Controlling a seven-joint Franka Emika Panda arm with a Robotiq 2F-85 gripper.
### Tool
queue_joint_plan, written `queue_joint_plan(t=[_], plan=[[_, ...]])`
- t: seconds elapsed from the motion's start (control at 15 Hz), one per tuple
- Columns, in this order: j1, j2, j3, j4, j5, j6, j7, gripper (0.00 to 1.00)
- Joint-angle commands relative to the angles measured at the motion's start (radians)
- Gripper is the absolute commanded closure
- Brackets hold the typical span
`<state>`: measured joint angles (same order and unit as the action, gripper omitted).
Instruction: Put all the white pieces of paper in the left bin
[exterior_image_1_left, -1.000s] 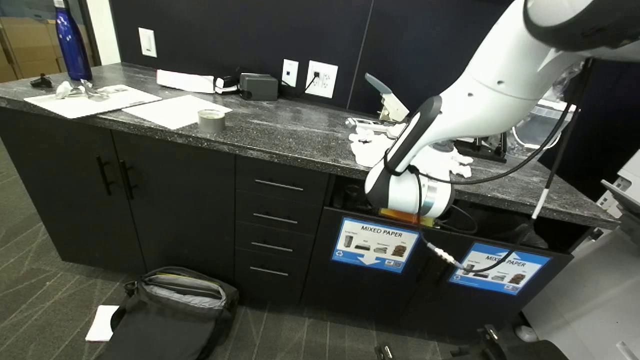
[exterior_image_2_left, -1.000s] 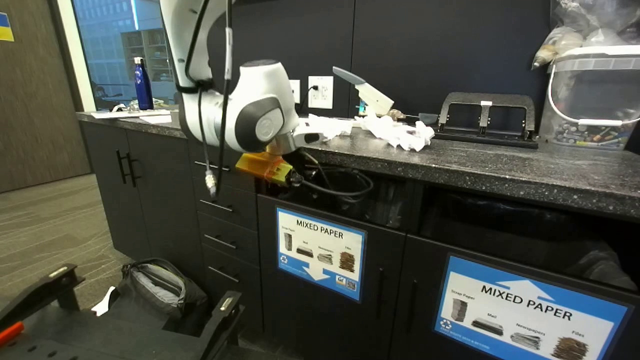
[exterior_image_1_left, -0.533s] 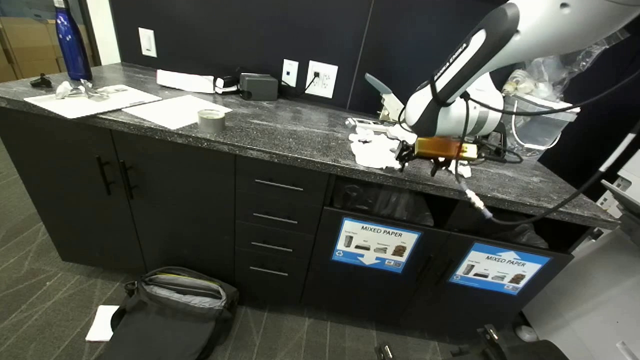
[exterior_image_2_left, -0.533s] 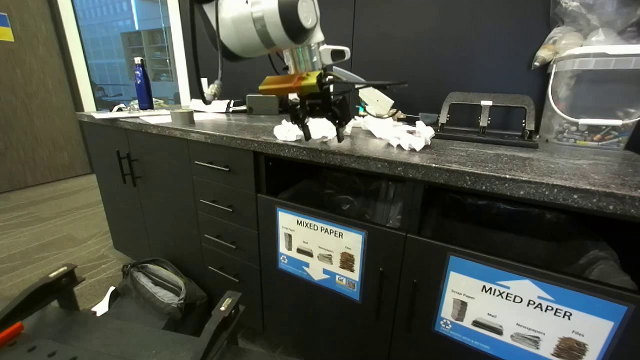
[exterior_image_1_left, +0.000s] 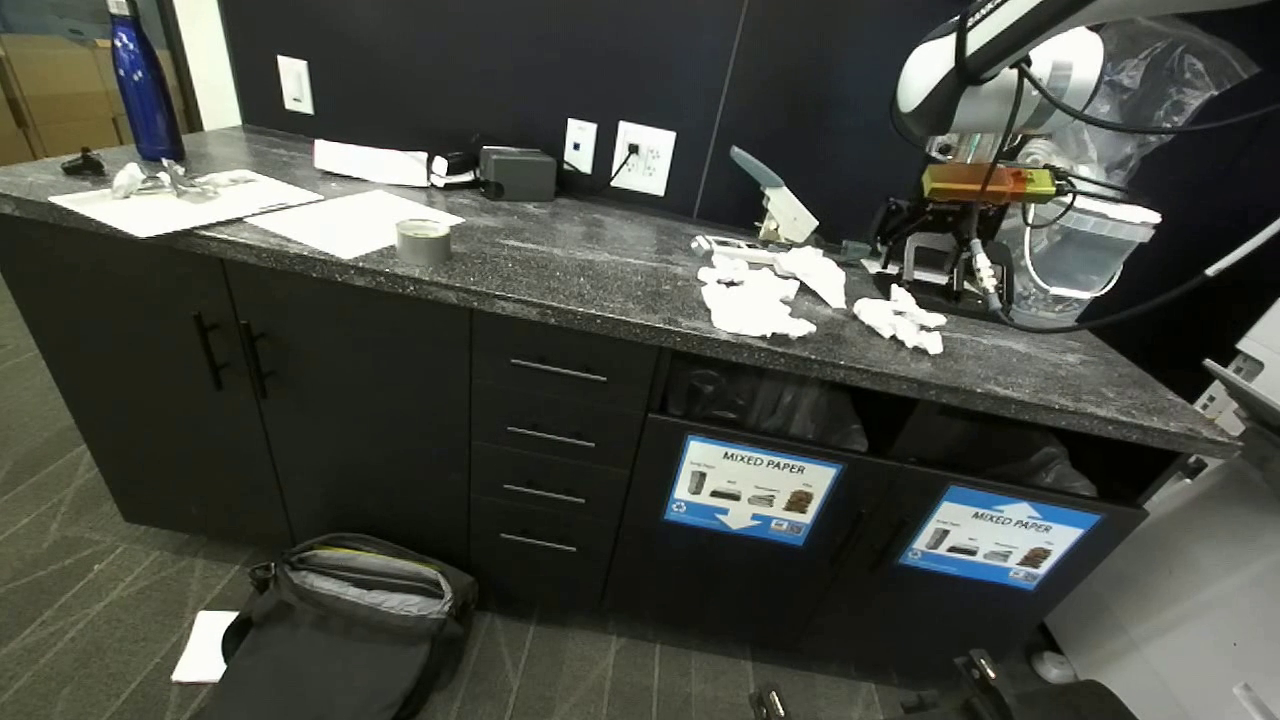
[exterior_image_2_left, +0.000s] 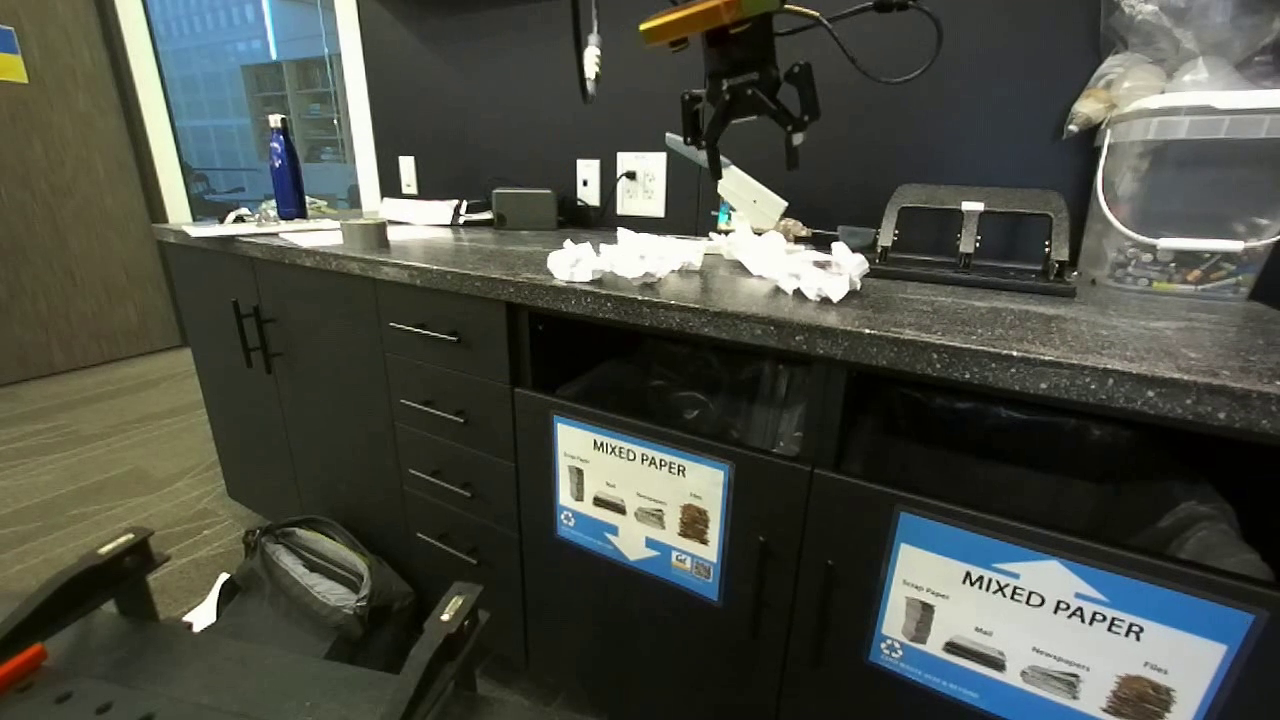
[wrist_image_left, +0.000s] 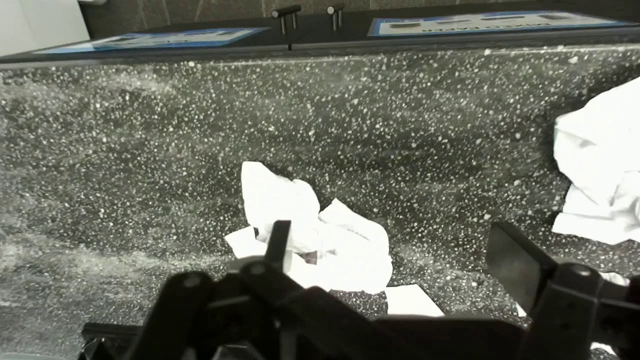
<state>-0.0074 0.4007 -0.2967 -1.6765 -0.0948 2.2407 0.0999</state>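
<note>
Raised since a moment earlier and shifted toward the clear plastic bucket (exterior_image_2_left: 1190, 195), the black two-finger gripper (exterior_image_2_left: 754, 165) hovers above the dark speckled countertop (exterior_image_2_left: 1000, 325). Jaws: spread wide; both fingertips (wrist_image_left: 520, 265) are apart from the crumpled white piece of paper (wrist_image_left: 350, 260) that shows partly behind one finger in the wrist view. This piece lies on the countertop; further crumpled white pieces of paper (exterior_image_1_left: 750, 305) lie near it. Below the countertop edge, the dark left bin (exterior_image_1_left: 720, 580) carries a rectangular blue-bordered white label (exterior_image_1_left: 752, 490) on its front
</note>
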Motion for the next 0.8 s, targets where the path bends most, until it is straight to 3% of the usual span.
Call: queue_joint_plan(t=[0.0, 0.33, 0.73], plan=[[-0.168, 0.171, 0.106, 0.245, 0.114, -0.121, -0.172, 0.0], [-0.325, 0.376, 0.217, 0.469, 0.239, -0.152, -0.357, 0.0], [-0.34, 0.572, 0.244, 0.73, 0.193, -0.199, -0.391, 0.0]])
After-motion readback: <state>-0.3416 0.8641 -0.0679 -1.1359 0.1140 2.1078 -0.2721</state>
